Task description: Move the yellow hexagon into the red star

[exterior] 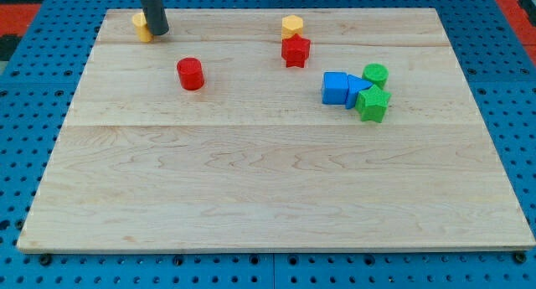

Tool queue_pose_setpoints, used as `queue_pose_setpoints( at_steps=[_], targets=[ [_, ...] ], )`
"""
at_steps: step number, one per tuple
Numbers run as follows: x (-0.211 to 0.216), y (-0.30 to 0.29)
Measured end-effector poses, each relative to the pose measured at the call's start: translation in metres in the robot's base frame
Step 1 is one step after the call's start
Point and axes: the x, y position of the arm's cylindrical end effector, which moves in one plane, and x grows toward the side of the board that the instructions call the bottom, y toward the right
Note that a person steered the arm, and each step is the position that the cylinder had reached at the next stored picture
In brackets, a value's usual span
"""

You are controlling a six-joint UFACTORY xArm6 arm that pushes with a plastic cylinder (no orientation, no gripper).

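The yellow hexagon (pixel 291 25) sits near the view's top, right of centre, just above the red star (pixel 296 50) and about touching it. My tip (pixel 158 32) is far to the left, near the board's top left corner, right against a second yellow block (pixel 141 24) that it partly hides; that block's shape cannot be made out. The rod comes down from the view's top edge.
A red cylinder (pixel 191 73) stands left of centre. At the right sits a cluster: a blue cube (pixel 335 88), a blue block (pixel 358 91), a green cylinder (pixel 375 74) and a green block (pixel 373 104). The wooden board (pixel 268 188) lies on blue pegboard.
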Motion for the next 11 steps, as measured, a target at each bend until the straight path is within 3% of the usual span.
queue_pose_setpoints(
  at_steps=[3,5,7,8,10,11],
  targets=[
    [-0.002,0.004],
    [-0.027,0.041],
    [-0.038,0.192],
    [-0.024,0.224],
    [0.048,0.220],
    [0.058,0.231]
  ],
)
